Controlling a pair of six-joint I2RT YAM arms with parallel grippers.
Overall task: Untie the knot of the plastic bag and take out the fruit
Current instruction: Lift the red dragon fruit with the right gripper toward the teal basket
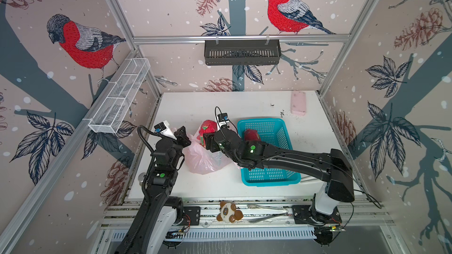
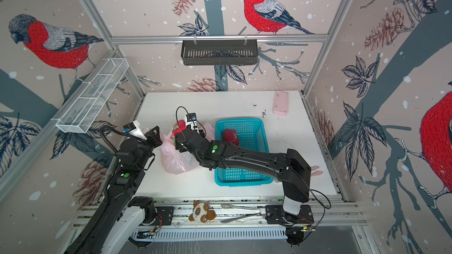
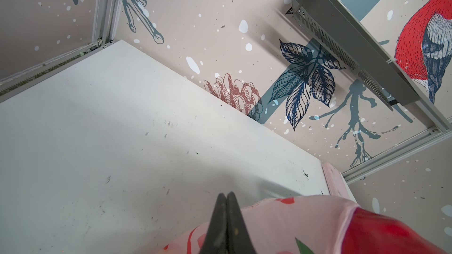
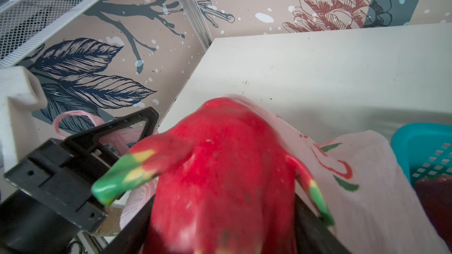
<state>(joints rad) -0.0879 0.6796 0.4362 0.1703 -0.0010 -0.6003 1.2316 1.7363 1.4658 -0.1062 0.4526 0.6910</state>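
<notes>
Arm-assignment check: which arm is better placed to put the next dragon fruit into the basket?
Right. The right jaws clamp the dragon fruit at the mouth of the plastic bag, beside the teal basket; the left jaws pinch the bag's edge.

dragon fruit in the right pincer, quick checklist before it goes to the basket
1. right pincer shut on dragon fruit: ok.
2. dragon fruit free of bag: cannot tell; plastic lies against its far side.
3. left pincer shut on bag: ok.
4. room in basket: ok; only the other dragon fruit shows in it, near a corner.
5. more fruit inside bag: cannot tell.
</notes>
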